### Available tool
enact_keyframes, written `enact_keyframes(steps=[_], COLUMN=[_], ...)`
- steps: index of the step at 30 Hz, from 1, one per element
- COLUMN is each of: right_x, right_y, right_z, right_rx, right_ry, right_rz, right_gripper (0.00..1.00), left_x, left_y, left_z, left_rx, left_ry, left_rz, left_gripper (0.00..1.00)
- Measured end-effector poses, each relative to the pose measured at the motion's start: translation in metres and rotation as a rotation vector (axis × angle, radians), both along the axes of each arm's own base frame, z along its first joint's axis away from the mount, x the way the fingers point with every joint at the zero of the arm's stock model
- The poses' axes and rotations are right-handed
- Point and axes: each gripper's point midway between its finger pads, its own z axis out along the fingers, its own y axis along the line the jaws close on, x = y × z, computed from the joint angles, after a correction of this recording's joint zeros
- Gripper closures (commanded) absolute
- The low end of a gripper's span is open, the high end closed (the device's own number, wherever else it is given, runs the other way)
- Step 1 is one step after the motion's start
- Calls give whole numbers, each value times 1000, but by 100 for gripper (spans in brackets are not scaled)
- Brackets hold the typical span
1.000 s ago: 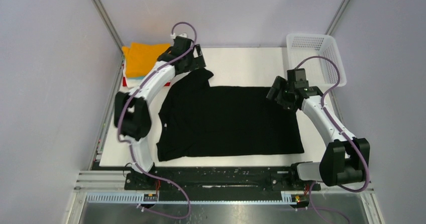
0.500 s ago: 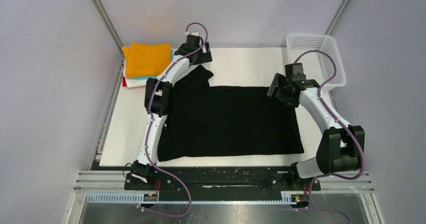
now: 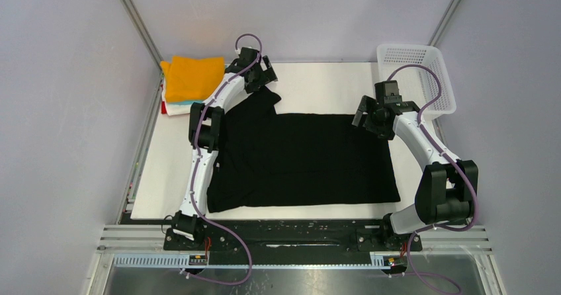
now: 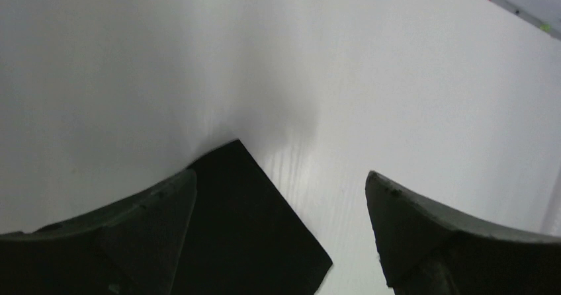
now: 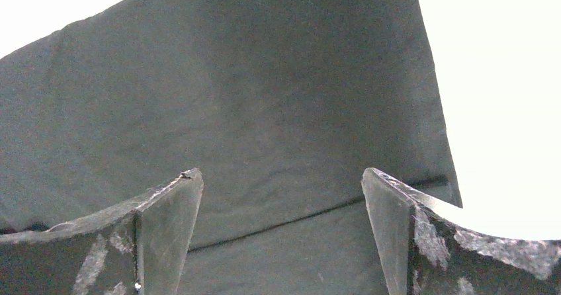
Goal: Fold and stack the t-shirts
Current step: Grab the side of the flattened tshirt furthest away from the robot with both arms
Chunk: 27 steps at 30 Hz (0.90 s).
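Hovering over a large black t-shirt [image 3: 304, 159], I hold both pincers spread wide with nothing between the fingers. The shirt is soft, matte cloth. It lies flat and mostly smooth across the middle of a white table [image 3: 324, 83], roughly rectangular, with one short sleeve reaching toward the far left.

My left gripper [image 3: 262, 77] sits at that sleeve. Its wrist view shows a squared black sleeve corner on the pale, faintly grained tabletop, beside one dark finger. My right gripper [image 3: 370, 122] is over the shirt's far right corner. Its wrist view shows cloth with a stitched hem line and a straight edge meeting bare table, framed by scuffed grey fingers.

At the table's far left stands a stack of folded shirts. An orange shirt [image 3: 192, 77] lies on top, thick and slightly rumpled. Below it show thin slivers of a teal shirt [image 3: 188, 102], a white shirt [image 3: 178, 109] and a red shirt [image 3: 163, 107]. A white mesh basket [image 3: 444, 83], rectangular plastic, stands at the far right corner. Plain pale grey walls [image 3: 66, 110] enclose the table.

My left arm covers part of the black shirt's left side. I cannot tell whether the left pincer's fingertips touch the cloth.
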Motion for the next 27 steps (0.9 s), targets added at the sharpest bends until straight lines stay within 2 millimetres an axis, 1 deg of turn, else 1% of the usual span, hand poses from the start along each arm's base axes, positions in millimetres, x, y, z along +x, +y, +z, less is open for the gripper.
enact_keyframes(steps=[1, 3, 8, 12, 14, 15, 17, 19, 22, 25, 27], right_x=[0, -1, -1, -1, -2, -2, -2, -2, -1, 0, 5], right_y=[0, -1, -2, -2, -3, -3, -3, -3, -3, -5, -5], right_z=[0, 0, -1, -1, -1, -1, -1, -1, -1, -3, -4], right_rx=[-1, -2, -2, -3, -7, -9, -11, -11, -11, -19, -22], right_ry=[2, 3, 7, 8, 8, 8, 9, 8, 7, 11, 18], right_rz=[0, 0, -2, -3, -3, -3, -4, -4, -4, -9, -10], right_gripper=[1, 1, 0, 0, 1, 1, 0, 1, 1, 1, 1], left_x=[-1, -2, -13, -23, -29, -33, -40, -47, -53, -57, -59], left_y=[0, 0, 0, 4, 7, 10, 18, 24, 30, 38, 41], left_z=[0, 1, -3, -9, -10, -12, -14, -16, -20, -22, -23], left_rx=[-8, -21, -26, 4, 35, 59, 112, 160, 216, 257, 274], left_ry=[8, 19, 84, 122, 139, 151, 172, 193, 210, 226, 231], left_rz=[9, 19, 31, 12, 2, 0, 2, 0, -8, -7, -5], left_gripper=[1, 8, 25, 32, 34, 35, 40, 45, 57, 63, 75])
